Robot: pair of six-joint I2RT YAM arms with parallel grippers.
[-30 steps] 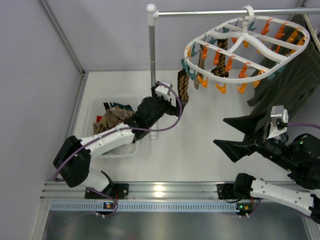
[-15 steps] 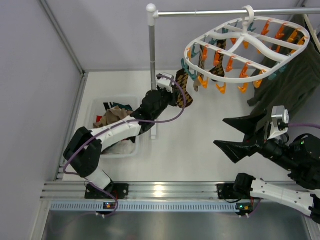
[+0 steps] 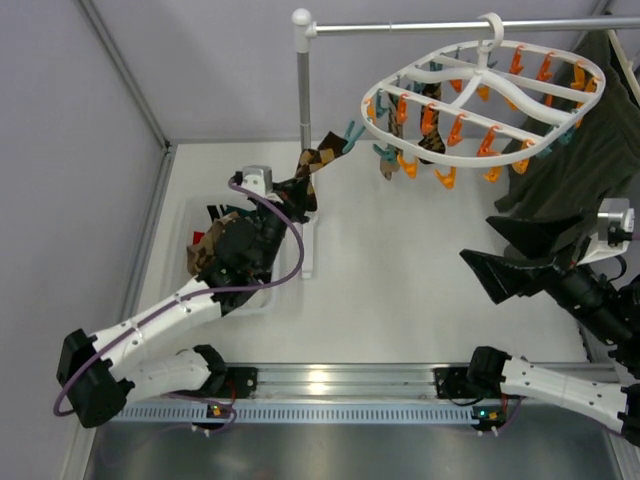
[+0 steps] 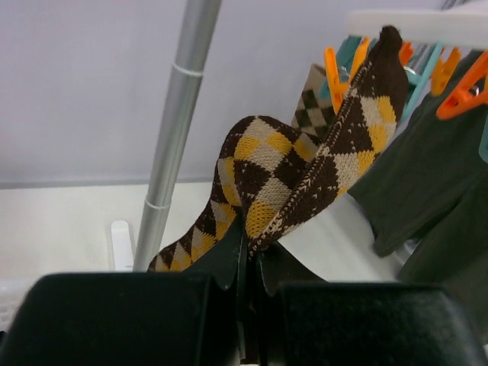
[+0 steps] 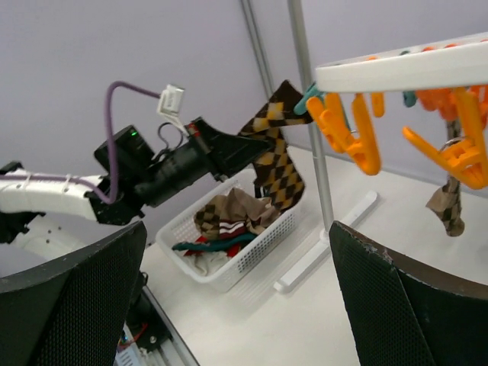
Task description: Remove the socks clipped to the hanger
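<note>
Sock [image 3: 312, 163] strung at a slant from a teal clip [image 3: 351, 132] at the left rim of the hanger [image 3: 480, 88], middle pinched in closed left gripper [image 4: 248, 244]. Soft, light, stretchy knit; likely to lengthen before releasing. Firm hold on doubled fabric judged adequate. Further socks [image 3: 432, 128] clipped inboard. Right gripper [image 3: 476, 240] wide open, empty, well apart.

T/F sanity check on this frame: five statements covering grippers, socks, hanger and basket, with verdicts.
1. The left gripper is shut on an argyle sock. True.
2. The right gripper holds a sock. False: it is open and empty.
3. The basket is empty. False: loose socks lie in it.
4. The hanger has other socks clipped on. True.
5. The hanger lies in the basket. False: it hangs from the pole.
</note>
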